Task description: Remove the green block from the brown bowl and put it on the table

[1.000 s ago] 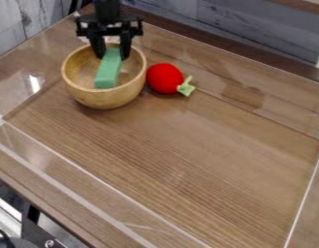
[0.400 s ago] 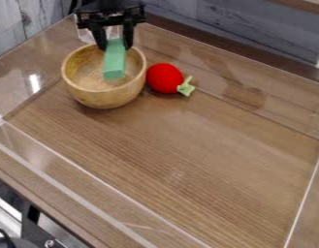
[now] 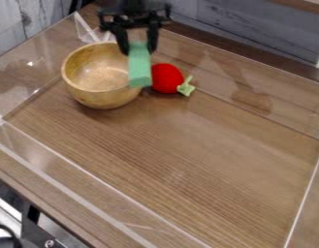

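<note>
The brown wood surface (image 3: 188,174) is at the front and goes far back. Farther back on the left sits the round tan bowl (image 3: 90,95), standing upright, with its thick, smooth rim. The green block (image 3: 140,70) is up above the surface, near the right side of the bowl. It is long and hangs with one end pointing down. It hides a bit of the bowl's right side. Just to the right of the block is the red toy (image 3: 163,77), with green leaves (image 3: 186,88) on its right side. At the back, the dark claw (image 3: 139,39) is holding the block by its top end. Behind that are the see-through walls (image 3: 281,37).
</note>
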{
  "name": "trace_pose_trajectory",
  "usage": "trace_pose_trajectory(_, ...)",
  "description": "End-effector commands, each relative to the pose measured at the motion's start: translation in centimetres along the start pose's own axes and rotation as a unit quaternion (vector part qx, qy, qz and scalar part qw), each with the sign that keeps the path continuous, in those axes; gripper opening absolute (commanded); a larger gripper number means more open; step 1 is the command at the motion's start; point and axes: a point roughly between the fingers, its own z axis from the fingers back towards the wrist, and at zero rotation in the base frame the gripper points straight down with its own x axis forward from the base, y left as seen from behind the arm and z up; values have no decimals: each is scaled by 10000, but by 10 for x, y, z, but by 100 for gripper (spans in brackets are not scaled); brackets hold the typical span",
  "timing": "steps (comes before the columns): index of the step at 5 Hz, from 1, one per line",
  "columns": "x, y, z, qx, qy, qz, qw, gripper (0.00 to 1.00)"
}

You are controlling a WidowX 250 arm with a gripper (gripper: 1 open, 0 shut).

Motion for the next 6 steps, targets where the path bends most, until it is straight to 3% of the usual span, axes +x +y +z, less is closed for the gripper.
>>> trace_pose_trajectory(1,-14,-20,14,-64,-446,-64,9990,0)
trace_pose_trajectory(3,-50,-44,-19,-48,-411,-768,9962,0)
trace_pose_trajectory(4,-62,-49,-37,-69,-356,-1204,9921,0)
trace_pose_trajectory(6,-49,-39,-52,13,-201,-1675,9857,0)
